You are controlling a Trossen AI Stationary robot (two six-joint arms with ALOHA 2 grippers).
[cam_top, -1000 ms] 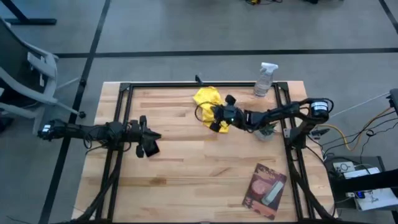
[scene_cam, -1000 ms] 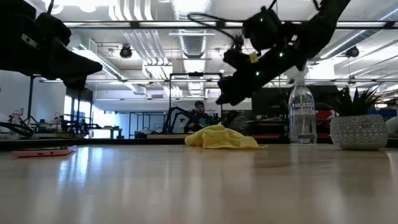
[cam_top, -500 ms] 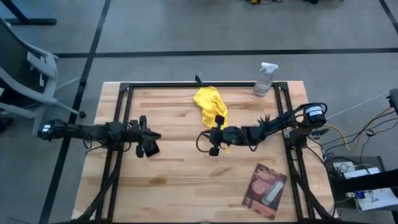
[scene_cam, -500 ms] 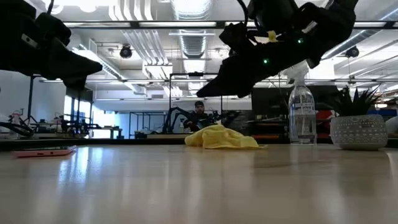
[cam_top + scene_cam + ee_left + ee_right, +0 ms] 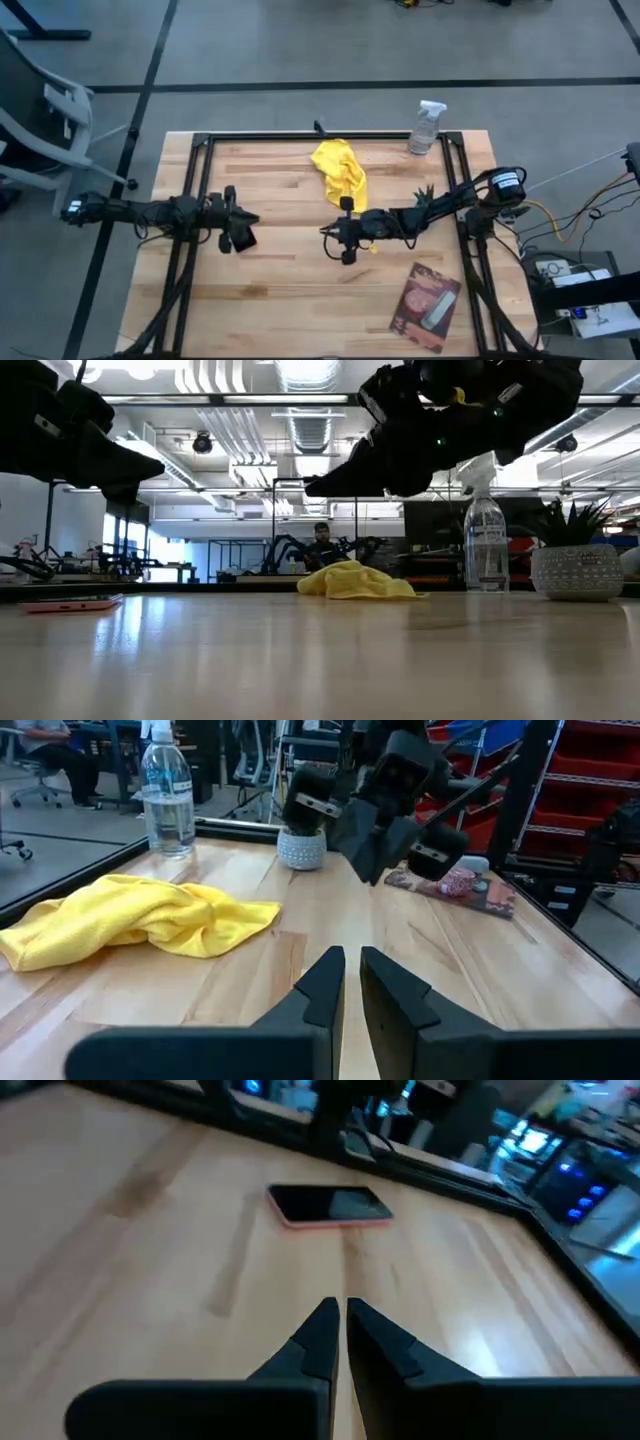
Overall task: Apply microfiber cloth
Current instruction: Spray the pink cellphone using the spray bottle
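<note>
— Which step are we at?

— The right pincer [image 5: 343, 229] hangs over mid-table, fingers nearly together and empty. The microfiber cloth [image 5: 339, 169] lies crumpled on the table [image 5: 280, 290] toward the far edge, near the spray bottle [image 5: 426, 127]. I'd say the cloth has already been let go; next it just stays where it is, off the cloth.

— Left arm?

— Left pincer [image 5: 236, 231] waits at its side, fingers almost shut, holding nothing.

— Any change?

— A second ago the right pincer was at the cloth; it has pulled away.
</note>
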